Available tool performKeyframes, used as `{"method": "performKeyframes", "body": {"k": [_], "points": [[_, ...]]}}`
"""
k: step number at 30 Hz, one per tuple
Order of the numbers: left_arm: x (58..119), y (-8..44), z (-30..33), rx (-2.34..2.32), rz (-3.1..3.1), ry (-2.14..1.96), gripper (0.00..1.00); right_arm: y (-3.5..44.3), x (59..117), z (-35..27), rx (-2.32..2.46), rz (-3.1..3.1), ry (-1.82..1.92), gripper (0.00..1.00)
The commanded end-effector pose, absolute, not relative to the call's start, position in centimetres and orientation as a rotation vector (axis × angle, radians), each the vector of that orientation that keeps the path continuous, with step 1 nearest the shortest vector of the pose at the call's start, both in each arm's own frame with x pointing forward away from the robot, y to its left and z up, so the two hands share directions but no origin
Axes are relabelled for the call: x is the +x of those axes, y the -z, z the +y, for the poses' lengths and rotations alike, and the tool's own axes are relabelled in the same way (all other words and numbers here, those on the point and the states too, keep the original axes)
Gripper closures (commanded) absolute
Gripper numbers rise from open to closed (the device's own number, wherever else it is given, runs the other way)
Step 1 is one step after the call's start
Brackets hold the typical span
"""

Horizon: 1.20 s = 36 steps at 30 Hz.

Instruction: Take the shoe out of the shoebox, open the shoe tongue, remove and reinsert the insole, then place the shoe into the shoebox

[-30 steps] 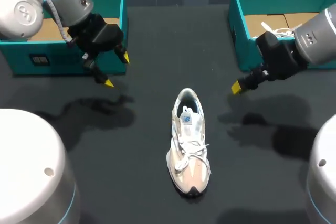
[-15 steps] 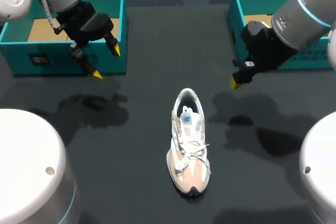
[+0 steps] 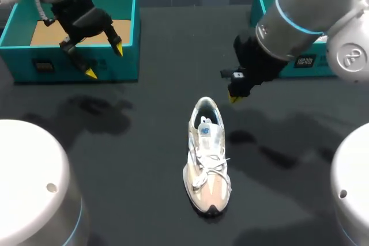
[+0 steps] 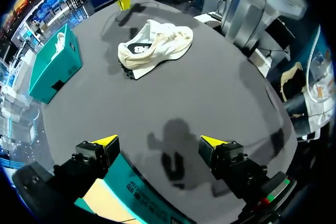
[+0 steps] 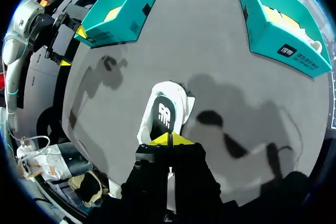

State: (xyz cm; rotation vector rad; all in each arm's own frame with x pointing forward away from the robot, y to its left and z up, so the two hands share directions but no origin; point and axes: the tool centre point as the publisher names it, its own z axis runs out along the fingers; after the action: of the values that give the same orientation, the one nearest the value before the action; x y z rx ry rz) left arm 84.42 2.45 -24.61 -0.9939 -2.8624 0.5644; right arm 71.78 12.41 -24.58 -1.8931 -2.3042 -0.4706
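White shoe [image 3: 206,156] lay unboxed on the table [image 3: 167,50]; closed right end effector [image 3: 233,97] had swung toward it, likely for the tongue [image 3: 206,132]; open left end effector [image 3: 104,60] withdrew.

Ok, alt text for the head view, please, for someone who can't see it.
A pale sneaker lies mid-table, toe toward the robot. The right pincer hovers near its heel; the open left pincer hangs at the front wall of a teal shoebox.
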Motion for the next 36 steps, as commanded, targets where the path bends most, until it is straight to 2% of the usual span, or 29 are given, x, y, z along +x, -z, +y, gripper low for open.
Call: {"method": "performKeyframes", "body": {"k": [1,12,20,33,36], "points": [[85.8,24.0,3.3,-1.069,-2.797,-0.601,0.00,25.0,71.5,14.5,-2.039,-2.401,0.294,1.00],[85.8,24.0,3.3,-1.069,-2.797,-0.601,0.00,25.0,71.5,14.5,-2.039,-2.401,0.294,1.00],[85.8,24.0,3.3,-1.069,-2.797,-0.601,0.00,27.6,72.2,18.9,-2.210,-2.480,0.059,1.00],[85.8,24.0,3.3,-1.069,-2.797,-0.601,0.00,27.8,72.3,18.9,-2.191,-2.466,0.041,1.00],[85.8,24.0,3.3,-1.069,-2.797,-0.601,0.00,29.6,72.9,19.2,-2.229,-2.484,-0.017,1.00]]}}
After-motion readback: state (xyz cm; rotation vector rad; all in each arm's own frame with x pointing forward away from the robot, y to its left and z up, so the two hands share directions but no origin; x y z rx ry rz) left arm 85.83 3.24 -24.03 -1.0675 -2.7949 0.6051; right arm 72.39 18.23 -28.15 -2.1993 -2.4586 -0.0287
